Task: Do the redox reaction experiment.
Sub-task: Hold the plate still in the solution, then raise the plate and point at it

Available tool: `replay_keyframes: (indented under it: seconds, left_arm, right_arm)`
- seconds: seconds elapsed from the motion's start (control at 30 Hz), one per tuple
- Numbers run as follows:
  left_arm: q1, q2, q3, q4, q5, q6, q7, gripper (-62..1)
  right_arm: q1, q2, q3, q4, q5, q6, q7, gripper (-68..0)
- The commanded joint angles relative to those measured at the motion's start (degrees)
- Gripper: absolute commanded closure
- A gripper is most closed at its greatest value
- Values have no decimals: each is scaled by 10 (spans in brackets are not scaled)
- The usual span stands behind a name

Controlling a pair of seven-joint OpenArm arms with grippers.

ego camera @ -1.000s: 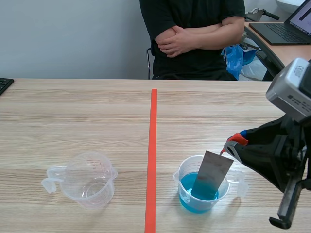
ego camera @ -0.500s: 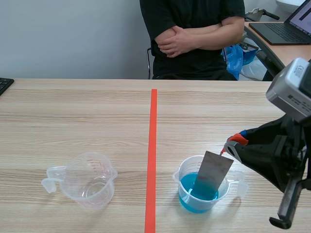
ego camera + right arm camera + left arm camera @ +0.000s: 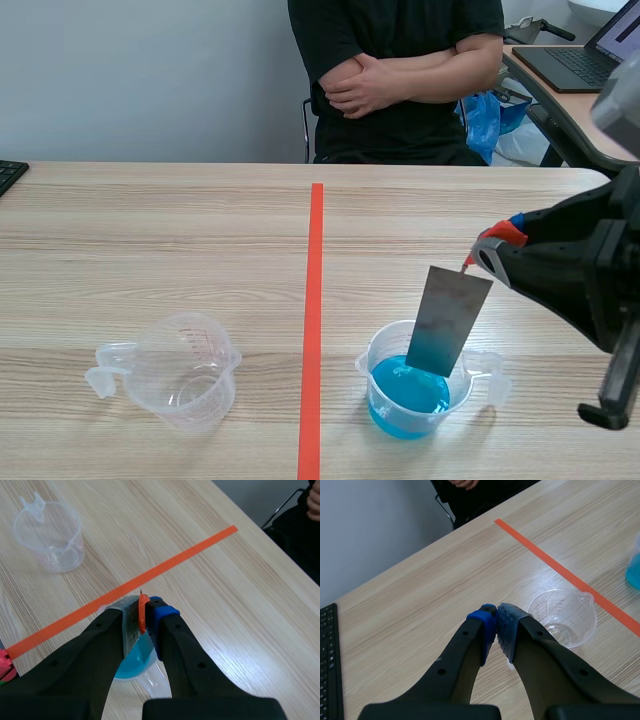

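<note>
Grey strip (image 3: 448, 320), blue liquid (image 3: 400, 393), clear beaker (image 3: 187, 372), pale wood-grain table (image 3: 150, 230).

From where I stand, the right arm (image 3: 575, 280) comes in low from its own side, its black body sloping down toward the middle of the table. The right gripper (image 3: 490, 252) is pinched tight on a red clip that holds the top edge of a thin grey metal strip (image 3: 452, 318), which hangs tilted from the fingertips. Seen along the wrist, its two thick fingers run forward side by side, with the red clip between them. The left gripper (image 3: 496, 622) hangs above the tabletop, fingers closed together, its two pads (image 3: 508, 626) pressed against each other with nothing between them.
</note>
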Motion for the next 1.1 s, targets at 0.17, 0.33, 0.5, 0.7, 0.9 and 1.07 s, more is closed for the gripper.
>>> replay_keyframes:
  seconds: [0.17,0.33,0.5,0.7,0.9,1.07]
  left_arm:
    - [1,1,3,1,-9,-1,-6,-45]
    - [1,1,3,1,-9,-1,-6,-45]
    - [1,1,3,1,-9,-1,-6,-45]
    - [1,1,3,1,-9,-1,-6,-45]
    - [1,1,3,1,-9,-1,-6,-45]
    - [1,1,3,1,-9,-1,-6,-45]
  right_arm:
    - [5,5,28,49,30,3,-21,-15]
    - [5,5,40,75,56,3,-35,-15]
    - [5,5,50,100,85,3,-55,-15]
    - [5,5,58,112,103,3,-70,-15]
    - [5,5,58,112,110,3,-78,-15]
    - [5,4,58,112,116,3,-85,-15]
